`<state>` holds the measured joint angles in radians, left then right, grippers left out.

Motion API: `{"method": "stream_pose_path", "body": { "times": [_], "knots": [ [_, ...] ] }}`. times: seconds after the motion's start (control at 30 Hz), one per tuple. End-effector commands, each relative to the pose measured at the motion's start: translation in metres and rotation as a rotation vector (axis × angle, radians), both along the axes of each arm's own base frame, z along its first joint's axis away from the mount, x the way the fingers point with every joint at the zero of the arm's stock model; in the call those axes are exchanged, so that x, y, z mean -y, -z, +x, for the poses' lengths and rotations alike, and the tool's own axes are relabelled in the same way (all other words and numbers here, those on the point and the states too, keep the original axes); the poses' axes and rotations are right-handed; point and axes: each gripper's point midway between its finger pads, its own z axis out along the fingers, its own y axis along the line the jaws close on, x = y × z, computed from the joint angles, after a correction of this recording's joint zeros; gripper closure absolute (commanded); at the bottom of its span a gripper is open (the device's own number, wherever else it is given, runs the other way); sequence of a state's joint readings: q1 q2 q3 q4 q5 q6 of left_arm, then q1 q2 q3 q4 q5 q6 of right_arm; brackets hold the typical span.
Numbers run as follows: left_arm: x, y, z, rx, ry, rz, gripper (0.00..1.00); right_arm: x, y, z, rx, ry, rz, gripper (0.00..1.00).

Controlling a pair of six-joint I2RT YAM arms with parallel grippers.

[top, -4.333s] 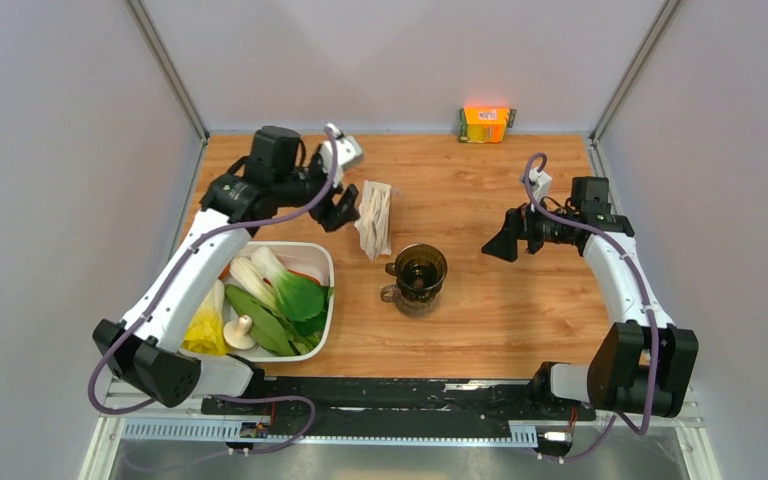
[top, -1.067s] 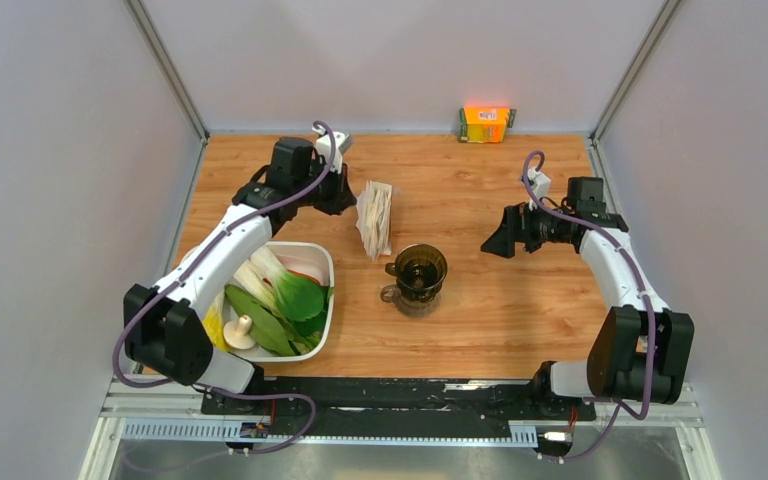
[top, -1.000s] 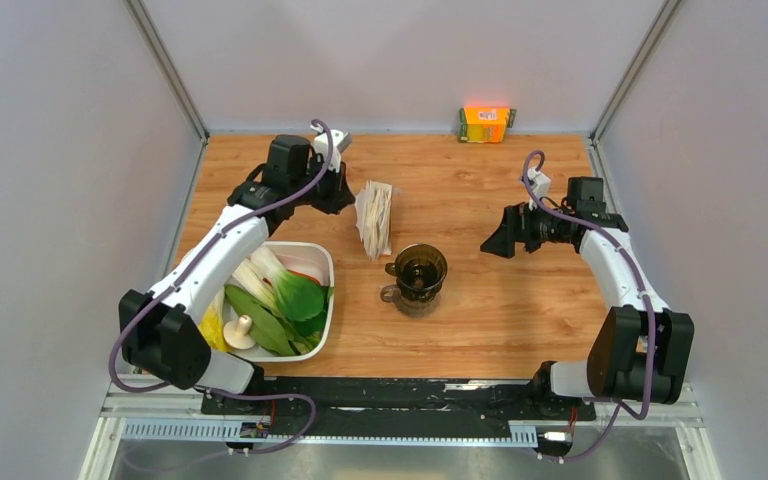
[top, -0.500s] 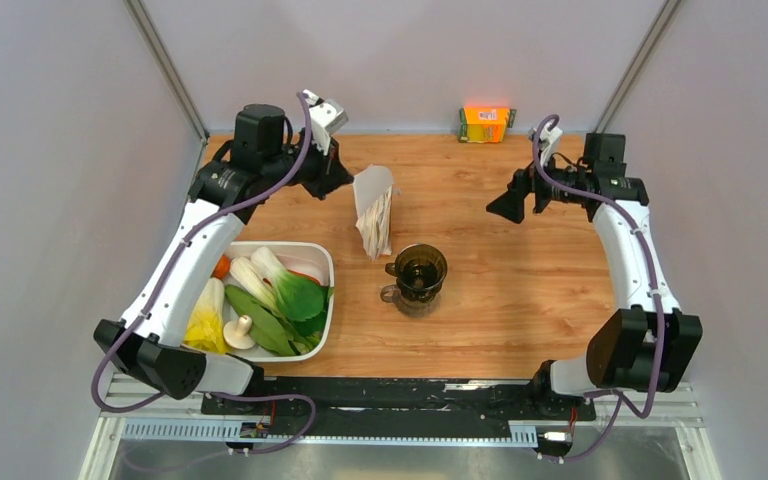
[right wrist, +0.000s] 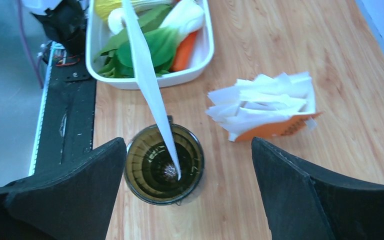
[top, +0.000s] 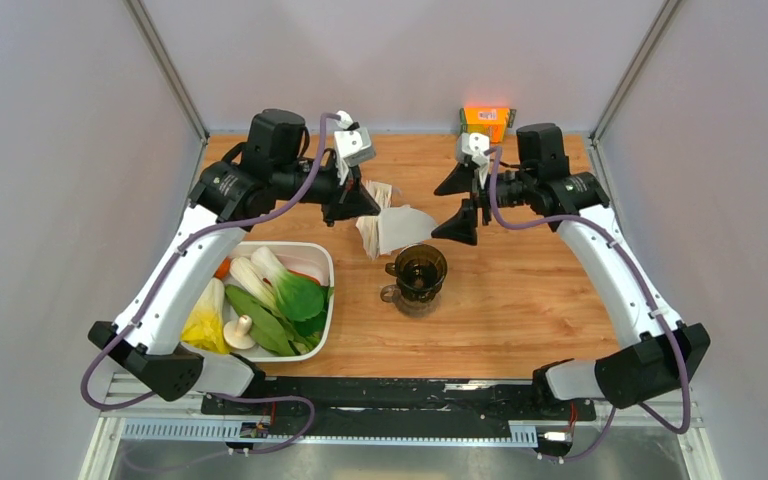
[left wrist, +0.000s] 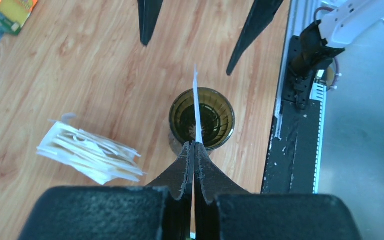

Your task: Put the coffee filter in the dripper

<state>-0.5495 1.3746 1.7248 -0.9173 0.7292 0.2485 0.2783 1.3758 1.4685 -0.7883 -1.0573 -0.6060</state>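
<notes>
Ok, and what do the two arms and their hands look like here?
The left arm and right arm match: white links, bulky black joints, a purple cable looping along each. The left hand and right hand each carry two black wedge-shaped fingers tapering to points, with a small pale grey box mounted at the wrist.

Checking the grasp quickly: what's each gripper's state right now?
Left gripper: shut on the thin white paper coffee filter.
Right gripper: open, holding nothing.
</notes>
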Motion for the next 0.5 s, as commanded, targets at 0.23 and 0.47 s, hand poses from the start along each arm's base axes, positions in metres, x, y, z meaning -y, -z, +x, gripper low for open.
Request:
{"method": "stream_pose_path", "body": {
  "times": [0.23,0.47],
  "knots": [
    [0.012,-0.048,-0.024,0.151,0.134,-0.117,1.0,-0.037,-0.015,-0.06,0.15,-0.22,0.048,0.24],
    [-0.001,-0.055,0.007,0.185,-0.103,-0.172,0.8,-0.034,-0.026,-0.018,0.157,0.032,0.029,1.0]
  ]
}}
